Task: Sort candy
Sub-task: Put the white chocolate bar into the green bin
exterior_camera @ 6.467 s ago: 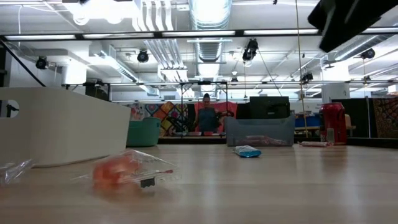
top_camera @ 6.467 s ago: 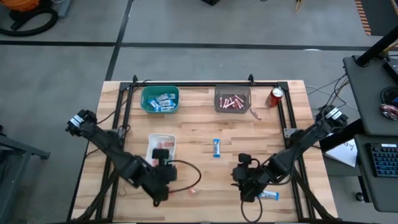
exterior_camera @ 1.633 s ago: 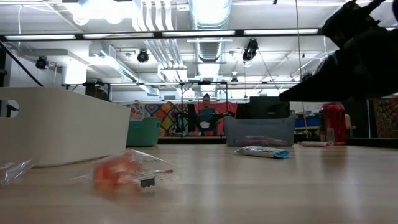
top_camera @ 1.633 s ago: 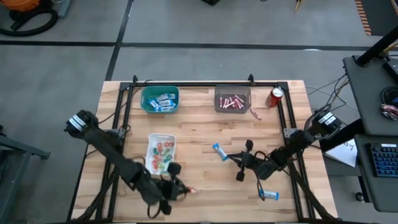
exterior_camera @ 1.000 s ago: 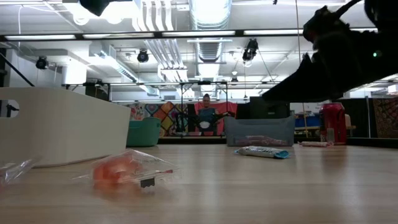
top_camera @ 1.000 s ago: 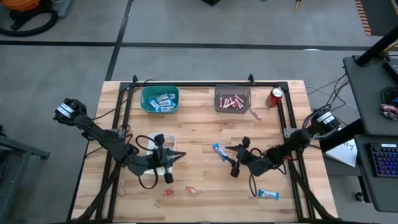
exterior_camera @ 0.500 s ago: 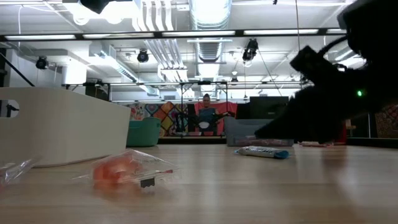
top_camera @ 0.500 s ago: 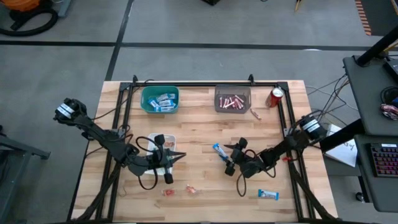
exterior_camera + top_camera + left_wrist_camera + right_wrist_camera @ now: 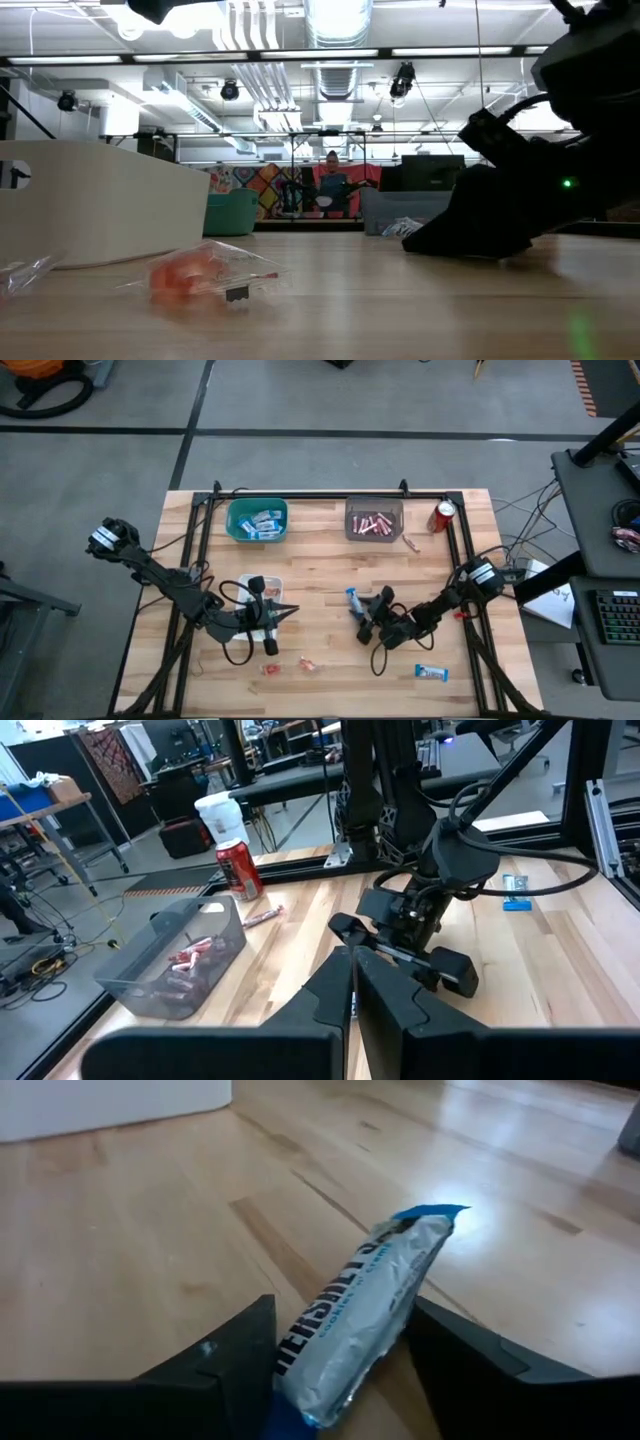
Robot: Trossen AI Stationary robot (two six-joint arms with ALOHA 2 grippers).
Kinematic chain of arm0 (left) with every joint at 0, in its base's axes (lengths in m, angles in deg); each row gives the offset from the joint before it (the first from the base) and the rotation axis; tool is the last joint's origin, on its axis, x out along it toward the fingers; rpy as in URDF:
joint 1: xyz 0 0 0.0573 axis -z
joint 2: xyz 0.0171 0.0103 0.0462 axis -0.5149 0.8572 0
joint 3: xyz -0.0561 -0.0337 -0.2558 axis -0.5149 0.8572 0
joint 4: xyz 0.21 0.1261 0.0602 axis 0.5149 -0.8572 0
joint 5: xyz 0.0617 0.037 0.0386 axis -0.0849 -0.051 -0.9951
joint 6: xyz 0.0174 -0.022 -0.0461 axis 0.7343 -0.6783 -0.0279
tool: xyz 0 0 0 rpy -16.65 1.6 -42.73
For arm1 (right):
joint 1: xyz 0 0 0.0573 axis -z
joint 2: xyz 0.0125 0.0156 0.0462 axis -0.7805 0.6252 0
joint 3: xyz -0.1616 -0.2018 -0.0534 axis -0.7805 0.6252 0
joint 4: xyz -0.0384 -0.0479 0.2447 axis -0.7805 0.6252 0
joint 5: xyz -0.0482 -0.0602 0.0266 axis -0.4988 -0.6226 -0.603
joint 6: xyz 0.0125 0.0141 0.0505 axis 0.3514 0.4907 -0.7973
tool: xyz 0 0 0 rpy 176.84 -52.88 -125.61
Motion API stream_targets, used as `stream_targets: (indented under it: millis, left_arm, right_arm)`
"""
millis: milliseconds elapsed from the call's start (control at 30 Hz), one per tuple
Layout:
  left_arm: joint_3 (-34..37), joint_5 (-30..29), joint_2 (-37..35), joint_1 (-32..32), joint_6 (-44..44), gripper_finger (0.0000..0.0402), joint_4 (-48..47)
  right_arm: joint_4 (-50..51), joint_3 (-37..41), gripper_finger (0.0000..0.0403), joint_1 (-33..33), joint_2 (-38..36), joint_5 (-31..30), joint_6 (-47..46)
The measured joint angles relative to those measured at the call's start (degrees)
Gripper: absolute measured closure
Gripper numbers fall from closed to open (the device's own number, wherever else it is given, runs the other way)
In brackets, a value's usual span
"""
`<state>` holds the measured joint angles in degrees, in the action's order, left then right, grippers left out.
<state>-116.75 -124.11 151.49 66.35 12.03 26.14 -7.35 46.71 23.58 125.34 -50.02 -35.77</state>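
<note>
My right gripper (image 9: 358,614) is open and low over the table's middle. Its fingers stand on either side of the near end of a blue-and-white mini bar (image 9: 372,1315), whose far end is tilted up off the wood (image 9: 351,597). My left gripper (image 9: 283,612) is shut and hovers at the right edge of the white tray (image 9: 245,588) of small red, orange and green pieces; its fingers (image 9: 352,982) hold nothing that I can see. A second blue-and-white bar (image 9: 430,673) lies near the right front. Two small red pieces (image 9: 270,669) (image 9: 308,664) lie at the near edge. My right gripper comes in low and nearly level from the table's right, its fingers along the bar's end (image 9: 310,1370). One finger (image 9: 225,1365) sits right against the wrapper, but I cannot tell whether it touches. The bar is tilted, its far end off the table.
A teal bin (image 9: 257,520) holds blue-and-white bars and a clear grey bin (image 9: 374,520) holds pink sticks, both at the far edge. A red soda can (image 9: 443,515) stands far right, with a loose pink stick (image 9: 411,544) beside it. An orange wrapped piece (image 9: 200,275) lies close to the low camera.
My right gripper has moved toward the table's left and down to the table top, reaching the blue-and-white bar, so that its fingers now flank the bar's end. In the low view it now hides all but the end of the bar.
</note>
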Motion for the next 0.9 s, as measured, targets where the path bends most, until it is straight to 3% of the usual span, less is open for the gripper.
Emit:
stream_targets:
  millis: [267,467,733,900]
  left_arm:
    - [0.0,0.0,0.0,0.0,0.0,0.0402,-0.4]
    - [0.0,0.0,0.0,0.0,0.0,0.0402,-0.4]
    - [0.0,0.0,-0.7,0.2,-0.5,0.0402,-0.3]
    - [0.0,0.0,-0.9,1.4,-1.3,0.0402,-1.2]
  right_arm:
    - [0.8,0.0,0.0292,0.3,0.2,1.0,0.1]
    - [-1.4,0.0,0.0377,0.2,-0.9,1.7,6.2]
    - [-1.5,0.2,0.0373,2.5,-10.3,6.3,17.6]
    - [-1.5,-0.9,0.0374,10.1,-19.2,18.2,27.5]
